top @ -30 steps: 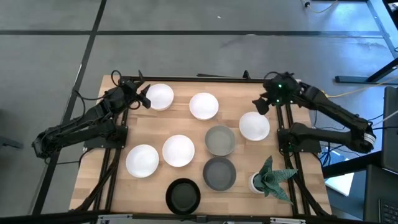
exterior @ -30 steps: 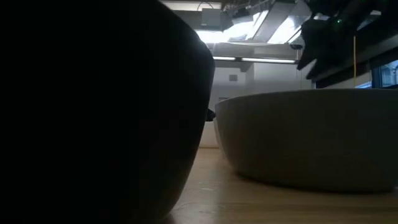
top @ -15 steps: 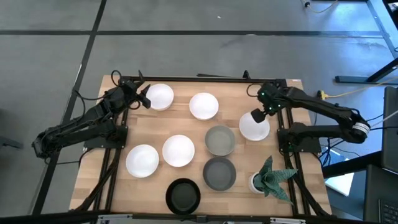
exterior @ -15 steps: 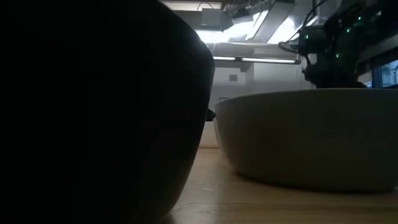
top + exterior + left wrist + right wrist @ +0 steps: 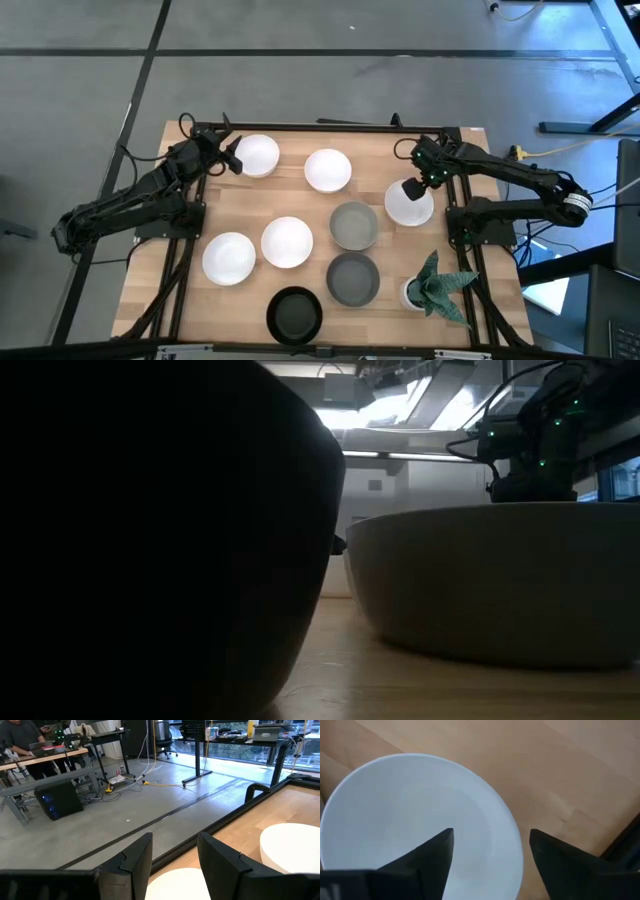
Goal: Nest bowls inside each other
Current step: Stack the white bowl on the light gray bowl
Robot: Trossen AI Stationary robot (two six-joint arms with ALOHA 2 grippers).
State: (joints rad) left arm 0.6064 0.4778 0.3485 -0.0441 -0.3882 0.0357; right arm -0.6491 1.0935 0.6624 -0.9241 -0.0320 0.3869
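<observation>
Eight bowls rest on their bases on the wooden table. Five are white [image 5: 257,155], [image 5: 328,169], [image 5: 409,203], [image 5: 287,242], [image 5: 229,257]. Two are grey [image 5: 354,225], [image 5: 353,278]. One is black [image 5: 295,315]. My right gripper [image 5: 411,187] is open over the far-left rim of the right-hand white bowl [image 5: 410,815]. One finger [image 5: 432,855] stands over the bowl's inside and the other [image 5: 560,862] outside it. I see no touch. My left gripper [image 5: 233,158] waits open at the left rim of the far-left white bowl [image 5: 180,880].
A small white pot with a spiky green plant [image 5: 432,287] stands at the near right corner, close to the near grey bowl. A black frame rail [image 5: 330,126] runs along the table's far edge. In the low view the black bowl [image 5: 150,540] and a grey bowl [image 5: 500,580] fill the picture.
My right gripper has moved from near the far right corner toward the near edge and down, onto the far-left rim of the right-hand white bowl. Most of that came in the first half second, then it nearly stopped. No bowl has moved.
</observation>
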